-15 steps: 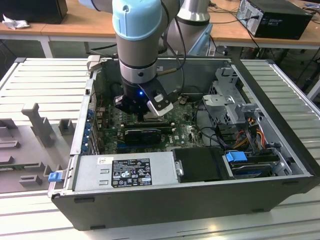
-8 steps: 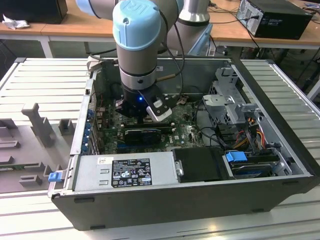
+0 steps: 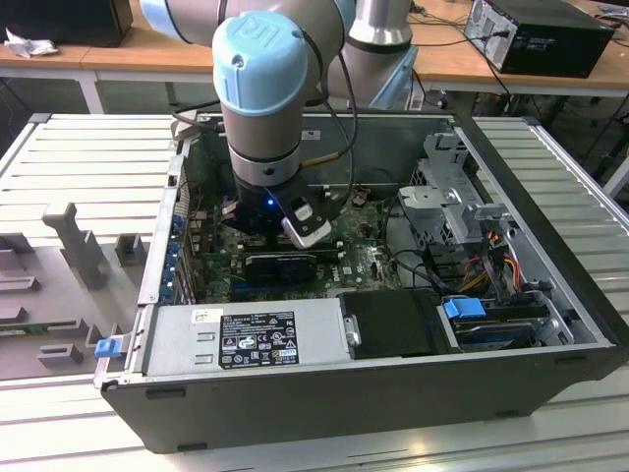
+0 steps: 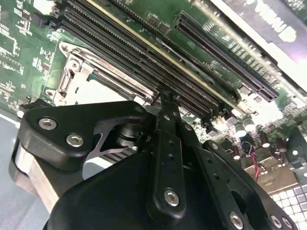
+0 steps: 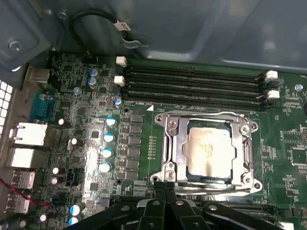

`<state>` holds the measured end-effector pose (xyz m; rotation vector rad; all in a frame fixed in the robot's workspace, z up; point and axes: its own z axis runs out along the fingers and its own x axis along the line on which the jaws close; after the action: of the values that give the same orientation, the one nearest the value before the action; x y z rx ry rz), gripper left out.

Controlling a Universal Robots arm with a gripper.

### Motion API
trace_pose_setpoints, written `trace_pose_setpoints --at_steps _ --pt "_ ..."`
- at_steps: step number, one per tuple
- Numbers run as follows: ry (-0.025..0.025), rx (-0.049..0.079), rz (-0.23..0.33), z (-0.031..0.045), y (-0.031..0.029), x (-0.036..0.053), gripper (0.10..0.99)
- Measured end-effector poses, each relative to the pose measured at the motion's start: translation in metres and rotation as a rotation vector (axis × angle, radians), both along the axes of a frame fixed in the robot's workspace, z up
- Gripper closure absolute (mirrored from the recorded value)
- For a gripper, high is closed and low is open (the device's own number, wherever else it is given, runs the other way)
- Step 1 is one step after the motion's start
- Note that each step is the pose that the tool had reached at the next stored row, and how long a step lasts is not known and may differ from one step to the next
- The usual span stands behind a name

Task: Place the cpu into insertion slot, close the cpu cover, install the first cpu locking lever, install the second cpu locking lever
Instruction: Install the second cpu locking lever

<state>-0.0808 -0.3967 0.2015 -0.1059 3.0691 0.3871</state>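
Black hand (image 5: 164, 188) low, fingertips together — beside cpu cover (image 5: 209, 125)

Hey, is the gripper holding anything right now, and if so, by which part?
Nothing is held. The gripper has its fingertips together at the edge of the cpu cover, which lies over the cpu.

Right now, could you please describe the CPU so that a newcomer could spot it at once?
Find the green motherboard inside the open computer case. Beside its four long black memory slots sits a shiny metal cover. The CPU is the flat, pale silver square showing through that frame's window.
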Motion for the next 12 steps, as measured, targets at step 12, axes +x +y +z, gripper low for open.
trace_pose_setpoints --at_steps 12 --pt "-0.0022 0.065 0.000 -0.0061 0.0000 -0.0069 0.980"
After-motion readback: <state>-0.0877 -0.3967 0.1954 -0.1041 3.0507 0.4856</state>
